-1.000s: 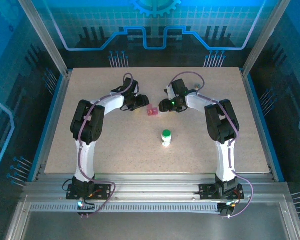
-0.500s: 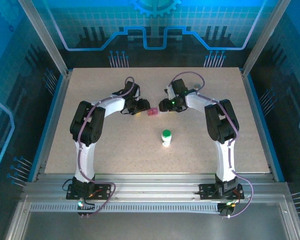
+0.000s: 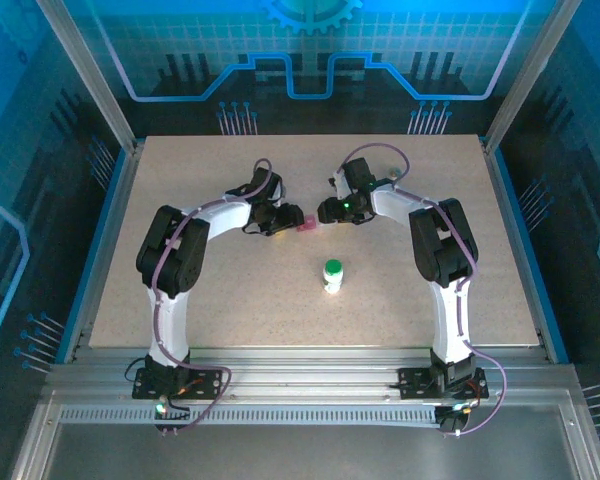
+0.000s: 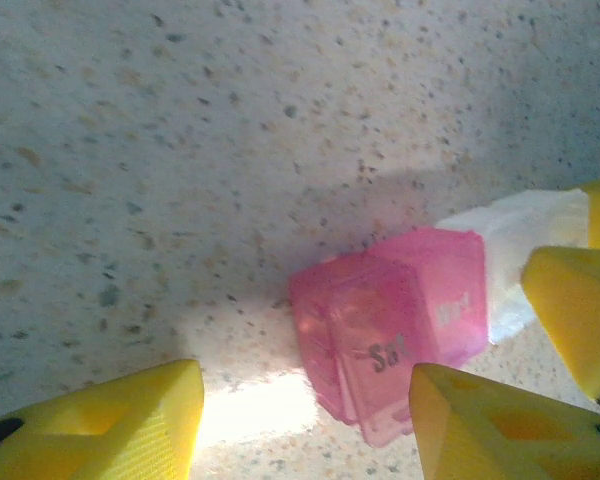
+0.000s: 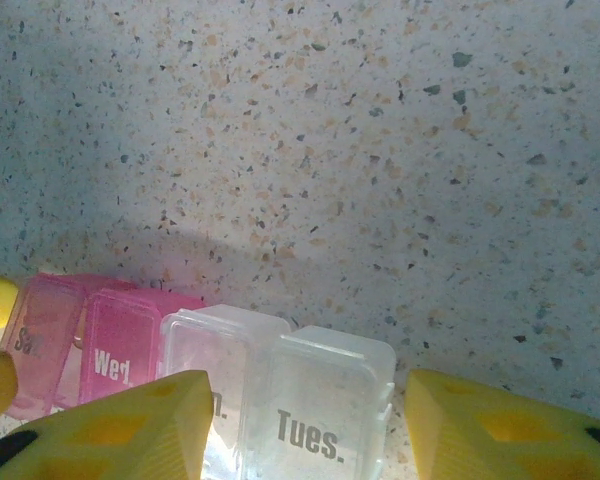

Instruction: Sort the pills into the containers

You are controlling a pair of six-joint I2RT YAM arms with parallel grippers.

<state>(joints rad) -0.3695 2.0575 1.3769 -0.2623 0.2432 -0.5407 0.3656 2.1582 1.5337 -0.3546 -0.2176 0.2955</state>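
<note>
Movement is confined to the left gripper (image 3: 284,222), brought in at 9 o'clock of the pill box (image 3: 303,222), jaws apart round its pink end. The right gripper (image 3: 326,212) stays astride the clear end at 3 o'clock; whether it is clamped cannot be told. Lid opening is judged near.

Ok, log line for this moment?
left gripper: open, straddling pink end of translucent pink-and-clear rectangular pill box | right gripper: open, straddling clear end | white green-capped bottle: upright, apart

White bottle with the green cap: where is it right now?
Top external view: the white bottle stands near the middle of the table, apart from the pink-and-clear pill box, which lies farther back and slightly left.
</note>
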